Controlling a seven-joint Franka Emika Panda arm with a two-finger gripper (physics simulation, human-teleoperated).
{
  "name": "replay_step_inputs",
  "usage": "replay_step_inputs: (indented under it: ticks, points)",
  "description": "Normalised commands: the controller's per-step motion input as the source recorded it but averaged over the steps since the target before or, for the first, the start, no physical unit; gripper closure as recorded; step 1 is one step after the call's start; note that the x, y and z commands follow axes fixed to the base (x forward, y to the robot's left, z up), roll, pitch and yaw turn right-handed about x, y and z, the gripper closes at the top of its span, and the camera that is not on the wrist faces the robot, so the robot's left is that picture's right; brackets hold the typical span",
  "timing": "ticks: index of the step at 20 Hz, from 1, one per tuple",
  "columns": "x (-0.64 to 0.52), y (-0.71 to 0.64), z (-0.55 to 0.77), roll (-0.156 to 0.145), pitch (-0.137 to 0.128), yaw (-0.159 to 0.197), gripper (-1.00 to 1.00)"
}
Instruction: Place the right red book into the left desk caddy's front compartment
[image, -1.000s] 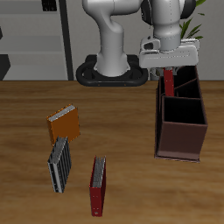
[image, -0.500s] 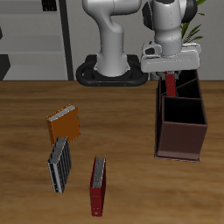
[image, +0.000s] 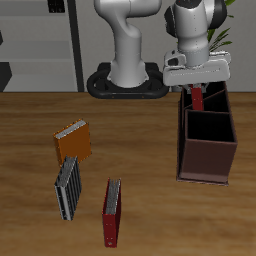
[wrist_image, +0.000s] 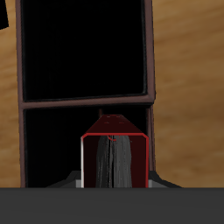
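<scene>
Exterior and wrist views of a tabletop scene. The gripper (image: 197, 88) hangs above the back end of the left desk caddy (image: 207, 160), its fingers closed on the right red book (image: 198, 98), which it holds upright and clear of the table. The lower edge of the book sits below the caddy's rim, inside the compartment farther from the table's front edge; whether it touches a wall cannot be told. In the wrist view, the book (wrist_image: 113, 157) shows its red cover framing pale page edges, with the caddy (wrist_image: 150, 79) open around it: a partition splits the dark interior into two compartments, and the book stands in one of them.

Three other books lie on the wooden table (image: 30, 150), well apart from the caddy. An orange book (image: 72, 144) lies farthest back. A grey-striped book (image: 68, 187) rests just in front of it. A long dark-red book (image: 112, 211) lies nearest the front edge, beside the striped one.
</scene>
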Motion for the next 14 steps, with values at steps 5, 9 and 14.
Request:
replay_step_inputs:
  ticks: [5,9,14]
  points:
    - [0.1,-0.11,-0.1,-0.015,0.003,-0.005,1.0]
    - [0.07,-0.1,-0.05,-0.017,-0.002,-0.008,1.0]
    - [-0.03,0.0,-0.12,0.004,0.008,-0.006,1.0]
